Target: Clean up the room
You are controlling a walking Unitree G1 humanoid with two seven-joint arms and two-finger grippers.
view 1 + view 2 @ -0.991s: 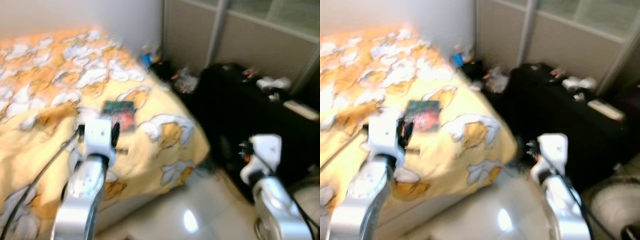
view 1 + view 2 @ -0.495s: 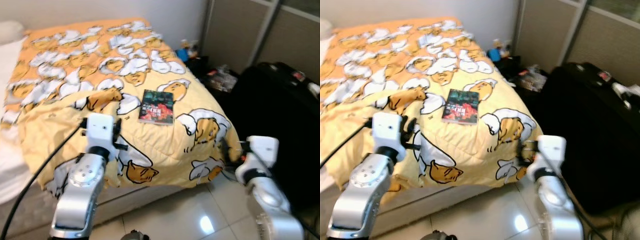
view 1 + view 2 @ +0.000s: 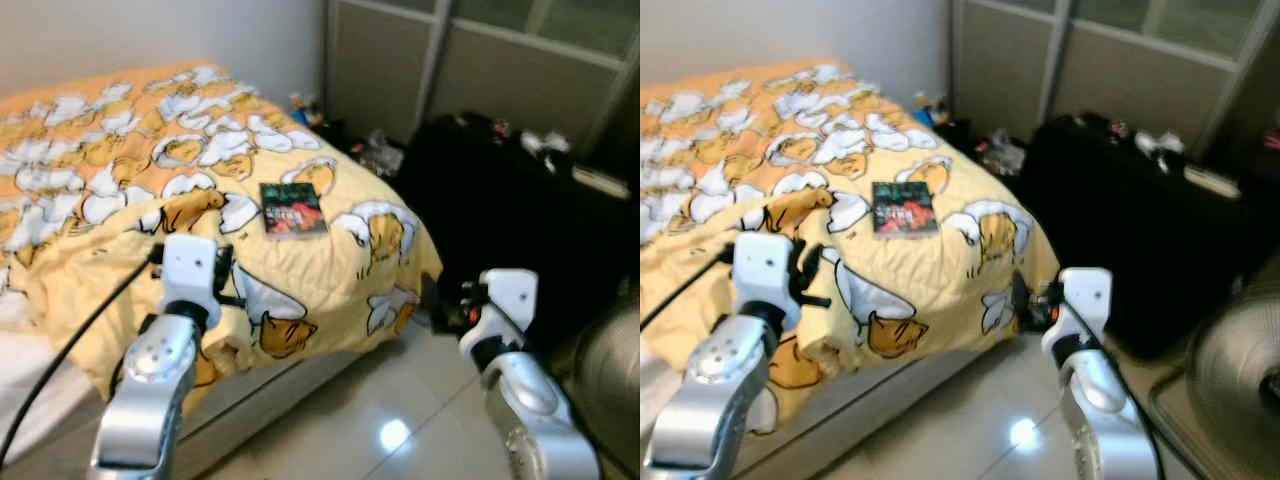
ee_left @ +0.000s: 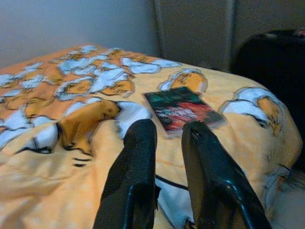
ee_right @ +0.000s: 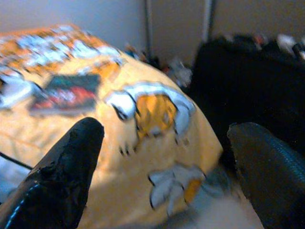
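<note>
A dark-covered book (image 3: pixel 292 208) lies flat on the yellow patterned duvet (image 3: pixel 120 170) near the bed's foot corner; it is also in the left wrist view as the book (image 4: pixel 183 108) and in the right wrist view as the book (image 5: pixel 64 91). My left gripper (image 4: pixel 169 128) is shut and empty, and hovers over the duvet short of the book. In the head view the left gripper (image 3: pixel 226 270) is raised above the bed's near edge. My right gripper (image 5: pixel 167 129) is open and empty, held low off the bed's corner, where the head view shows the right gripper (image 3: pixel 450 303).
A big black suitcase (image 3: pixel 500 200) stands right of the bed, with small items on top. Clutter (image 3: pixel 375 155) lies on the floor by the sliding doors (image 3: pixel 480 60). A round fan (image 3: pixel 1240 370) sits at the lower right. Shiny floor tiles (image 3: pixel 390 435) run between bed and suitcase.
The whole picture has swung and sharpened as the camera moved; the fan is back in view. The book stays where it was on the duvet. Both arms have moved but keep about the same height.
</note>
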